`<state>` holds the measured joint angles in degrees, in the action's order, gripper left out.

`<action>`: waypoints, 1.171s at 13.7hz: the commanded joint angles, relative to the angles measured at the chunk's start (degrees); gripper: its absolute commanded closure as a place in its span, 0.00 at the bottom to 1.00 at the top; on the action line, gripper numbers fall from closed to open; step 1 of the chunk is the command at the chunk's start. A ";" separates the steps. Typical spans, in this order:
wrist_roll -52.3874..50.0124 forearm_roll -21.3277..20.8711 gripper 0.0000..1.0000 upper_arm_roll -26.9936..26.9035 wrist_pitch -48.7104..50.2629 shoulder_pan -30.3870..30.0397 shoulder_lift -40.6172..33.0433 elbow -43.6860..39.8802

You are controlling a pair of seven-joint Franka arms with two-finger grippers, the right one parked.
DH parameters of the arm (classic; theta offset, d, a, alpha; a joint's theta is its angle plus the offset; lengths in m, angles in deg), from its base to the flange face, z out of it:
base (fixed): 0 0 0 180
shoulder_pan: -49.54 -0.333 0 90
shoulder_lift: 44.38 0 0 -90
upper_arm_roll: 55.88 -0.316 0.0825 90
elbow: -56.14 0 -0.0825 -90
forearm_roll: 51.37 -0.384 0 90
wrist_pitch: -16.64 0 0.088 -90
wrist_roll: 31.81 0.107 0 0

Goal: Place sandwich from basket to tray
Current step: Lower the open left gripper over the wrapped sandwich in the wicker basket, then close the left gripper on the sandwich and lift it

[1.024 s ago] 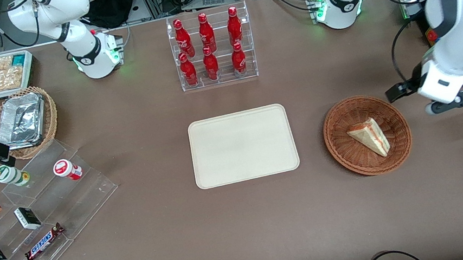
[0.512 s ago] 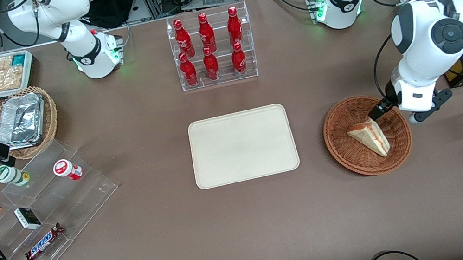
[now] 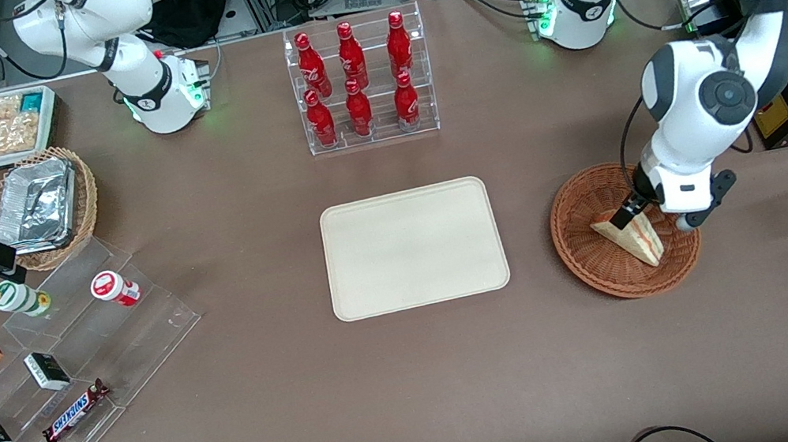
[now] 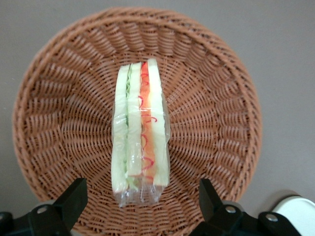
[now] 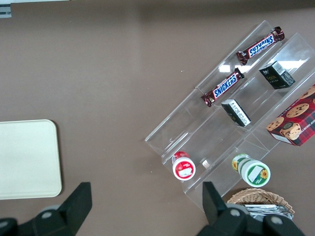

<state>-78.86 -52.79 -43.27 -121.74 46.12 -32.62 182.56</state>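
Brown table (image 3: 420, 377). Front view: tray (image 3: 414, 247) mid-table, bare. Basket (image 3: 591, 252) beside it toward the working arm's end, sandwich (image 3: 632, 235) lying inside. Gripper (image 3: 632, 209) low over the basket, at the sandwich's end farther from the camera. Bottle rack (image 3: 360, 82) farther from the camera than the tray.

Left wrist view: wrapped sandwich (image 4: 139, 132) on edge in the basket (image 4: 64, 118), layers showing. Gripper (image 4: 140, 204) spread wide, fingers (image 4: 74, 196) either side of the sandwich's end, apart from it.

Right wrist view: tray (image 5: 27, 160) corner, snack stand (image 5: 236, 118).

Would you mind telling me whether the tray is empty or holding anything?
Empty: the tray shows bare; the sandwich lies in the basket, open claw above.
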 commanded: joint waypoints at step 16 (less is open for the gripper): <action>-1.11 -5.96 0.88 -0.04 3.61 -1.06 3.63 -6.53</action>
<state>-78.86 -57.59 -43.78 -122.42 45.61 -27.54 178.62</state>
